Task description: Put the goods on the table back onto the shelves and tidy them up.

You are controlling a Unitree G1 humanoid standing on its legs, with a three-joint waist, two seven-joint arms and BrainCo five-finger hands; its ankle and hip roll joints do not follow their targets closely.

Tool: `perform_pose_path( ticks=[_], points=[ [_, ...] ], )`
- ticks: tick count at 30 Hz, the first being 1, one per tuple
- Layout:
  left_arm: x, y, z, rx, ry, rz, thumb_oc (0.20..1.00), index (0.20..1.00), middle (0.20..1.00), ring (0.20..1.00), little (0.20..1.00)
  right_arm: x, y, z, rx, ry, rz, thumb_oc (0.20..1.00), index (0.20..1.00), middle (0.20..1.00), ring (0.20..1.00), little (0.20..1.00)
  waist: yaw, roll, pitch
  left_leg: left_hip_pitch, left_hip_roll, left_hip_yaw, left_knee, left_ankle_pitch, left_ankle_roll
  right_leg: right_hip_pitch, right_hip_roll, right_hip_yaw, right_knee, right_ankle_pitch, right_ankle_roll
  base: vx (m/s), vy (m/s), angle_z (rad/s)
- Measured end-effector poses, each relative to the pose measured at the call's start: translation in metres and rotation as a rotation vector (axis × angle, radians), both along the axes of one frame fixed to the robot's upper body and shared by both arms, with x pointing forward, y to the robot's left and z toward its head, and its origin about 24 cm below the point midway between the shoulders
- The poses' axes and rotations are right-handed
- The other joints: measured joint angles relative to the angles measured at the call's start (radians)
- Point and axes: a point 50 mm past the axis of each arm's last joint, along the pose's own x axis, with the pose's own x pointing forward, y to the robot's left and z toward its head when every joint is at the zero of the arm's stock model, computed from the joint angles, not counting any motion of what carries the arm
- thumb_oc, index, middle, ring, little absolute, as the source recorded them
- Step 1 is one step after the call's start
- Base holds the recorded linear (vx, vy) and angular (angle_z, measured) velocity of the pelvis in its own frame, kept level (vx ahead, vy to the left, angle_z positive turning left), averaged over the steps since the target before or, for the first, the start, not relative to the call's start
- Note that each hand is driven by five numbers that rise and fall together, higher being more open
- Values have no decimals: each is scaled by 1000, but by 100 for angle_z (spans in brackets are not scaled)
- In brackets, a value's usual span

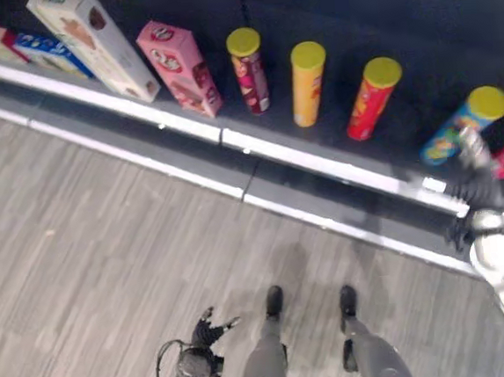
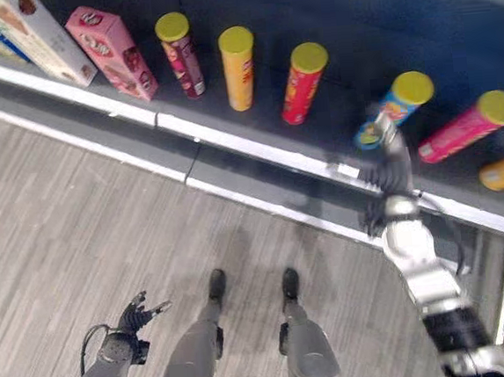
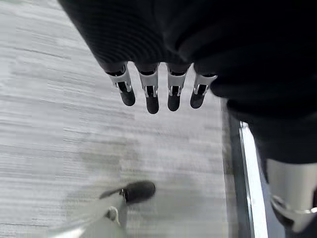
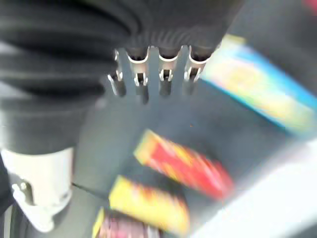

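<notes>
Reaching right hand (image 2: 389,161) over shelf (image 2: 258,153) edge, fingers straight, holding nothing, tips just beside blue can (image 2: 395,108) with yellow lid. Blue can standing upright, next in row after red can (image 2: 303,83), orange can (image 2: 238,68), dark-red can (image 2: 180,54) and pink box (image 2: 109,53). Pink can (image 2: 467,125) standing upright beyond. Left hand (image 2: 138,318) hanging low over floor, fingers relaxed, empty. Judging tidying step underway; next move calling for careful nudge or grasp to square blue can without toppling it.
</notes>
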Motion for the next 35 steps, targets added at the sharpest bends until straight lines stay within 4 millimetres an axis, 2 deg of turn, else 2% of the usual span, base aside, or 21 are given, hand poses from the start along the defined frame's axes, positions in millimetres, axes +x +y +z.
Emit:
perform_pose_path(
  ticks=[3,4,5,6,7,10,11,12,15,19,22,23,24,25,26,28,30,31,33,34,35],
  points=[
    [-3,4,-1,-15,20,-14,1000,1000,1000,1000,1000,-16,11,-49,36,300,219,1000,1000,1000,1000,1000,-2,-28,-29,36,3,31,0,-12,12,33,1,26,0,0,2,89,76,-29],
    [-5,1,-3,-17,44,-58,1000,1000,1000,1000,1000,-37,9,-84,27,487,292,1000,1000,1000,1000,1000,-5,-41,-76,49,3,39,0,-17,11,38,-1,34,0,-6,0,57,94,-23],
    [-3,-1,-3,-18,45,-79,1000,1000,1000,1000,1000,-50,7,-106,42,597,286,1000,1000,1000,1000,1000,-14,-52,-89,68,0,48,0,-20,12,44,-5,41,-1,-10,-2,34,121,-18],
    [-8,-1,-6,-19,69,-85,1000,1000,1000,1000,1000,-58,-1,-125,74,662,221,1000,1000,1000,1000,1000,-5,-55,-106,74,2,59,1,-23,12,53,-5,44,0,-11,-2,31,101,-22],
    [-11,-4,-9,-32,92,-106,1000,1000,1000,1000,1000,-77,-6,-160,96,828,133,1000,1000,1000,1000,1000,-11,-58,-130,87,-1,74,0,-29,19,58,-7,58,0,-12,-1,29,101,-27],
    [-13,-6,-11,-38,108,-107,1000,1000,1000,1000,1000,-119,-11,-209,137,1066,-79,1000,1000,1000,1000,1000,-16,-56,-155,113,-5,96,0,-35,26,69,-11,86,0,-7,8,12,122,-29],
    [-14,-6,-12,-41,114,-104,1000,1000,1000,1000,1000,-145,-8,-227,153,1179,-171,1000,1000,1000,1000,1000,-19,-48,-171,117,-6,113,0,-37,28,67,-12,99,0,-7,9,7,147,-29],
    [-15,-6,-13,-39,119,-100,1000,1000,1000,1000,1000,-159,-6,-236,177,1247,-243,1000,1000,1000,1000,1000,-29,-46,-173,130,-8,121,0,-39,30,74,-13,107,0,-7,9,3,158,-26],
    [-24,-2,-17,-37,155,-82,1000,1000,1000,1000,1000,-188,-10,-246,182,1371,-382,1000,1000,1000,1000,1000,-55,-30,-193,148,-14,149,-1,-50,37,81,-18,137,0,-5,13,-26,150,-29],
    [-25,1,-17,-33,162,-70,1000,1000,1000,1000,1000,-201,-16,-247,168,1402,-461,1000,1000,1000,1000,1000,-65,-47,-212,172,-28,186,-1,-51,43,78,-28,173,0,0,20,-54,134,-25],
    [-30,5,-19,-25,185,-57,1000,1000,1000,1000,1000,-199,-16,-247,169,1399,-466,1000,1000,1000,1000,1000,-66,-64,-221,175,-34,204,-1,-55,53,71,-34,197,0,7,33,-92,122,-28],
    [-30,6,-19,-21,186,-56,1000,1000,1000,1000,1000,-202,-15,-248,175,1401,-474,1000,1000,1000,1000,1000,-78,-87,-220,176,-52,221,1,-55,54,58,-38,211,5,9,36,-118,79,-60],
    [-35,11,-20,-8,209,-44,1000,1000,1000,1000,1000,-184,-12,-245,199,1328,-490,1000,1000,1000,1000,1000,-86,-105,-212,176,-67,262,4,-55,63,0,-43,275,70,8,72,-114,68,-77],
    [-37,13,-20,-4,219,-39,1000,1000,1000,1000,1000,-174,-11,-244,194,1303,-480,1000,1000,1000,1000,1000,-93,-107,-202,174,-62,273,-1,-57,73,0,-46,281,69,10,77,-148,65,-77],
    [-36,14,-20,0,219,-39,1000,1000,1000,1000,1000,-173,-7,-244,197,1303,-469,1000,1000,1000,1000,1000,-123,-126,-196,178,-82,282,0,-56,83,-6,-58,277,63,12,87,-151,64,-30],
    [-29,19,-15,18,201,-50,1000,1000,1000,1000,1000,-173,2,-246,215,1299,-461,1000,1000,1000,1000,1000,-116,-157,-177,191,-98,319,6,-54,89,-23,-73,286,82,-7,98,-106,8,-43],
    [-32,21,-16,22,211,-45,1000,1000,1000,1000,1000,-167,5,-246,221,1291,-449,1000,1000,1000,1000,1000,-107,-136,-164,181,-61,365,0,-52,120,-43,-72,246,84,-77,141,-140,-10,-87],
    [-32,19,-16,18,212,-45,1000,1000,1000,1000,1000,-161,6,-245,214,1281,-439,1000,1000,1000,1000,1000,-85,-86,-147,168,14,426,1,-38,140,-78,-42,105,167,-50,87,-108,-18,-101],
    [-32,18,-17,12,214,-44,1000,1000,1000,1000,1000,-154,3,-243,201,1267,-434,1000,1000,1000,1000,1000,-52,-36,-138,169,95,468,5,-40,137,-89,-31,32,282,-45,83,-69,-47,-101],
    [-36,18,-19,12,227,-36,1000,1000,1000,1000,1000,-154,3,-243,198,1265,-435,1000,1000,1000,1000,1000,-51,-24,-136,172,113,464,6,-44,132,-65,-49,36,307,-51,91,-31,-84,-74],
    [-40,18,-20,10,236,-32,1000,1000,1000,1000,1000,-155,2,-242,191,1262,-443,1000,1000,1000,1000,1000,-34,-44,-148,182,101,499,5,-42,135,-19,-142,13,327,-56,112,-8,-80,-58]
  ],
)
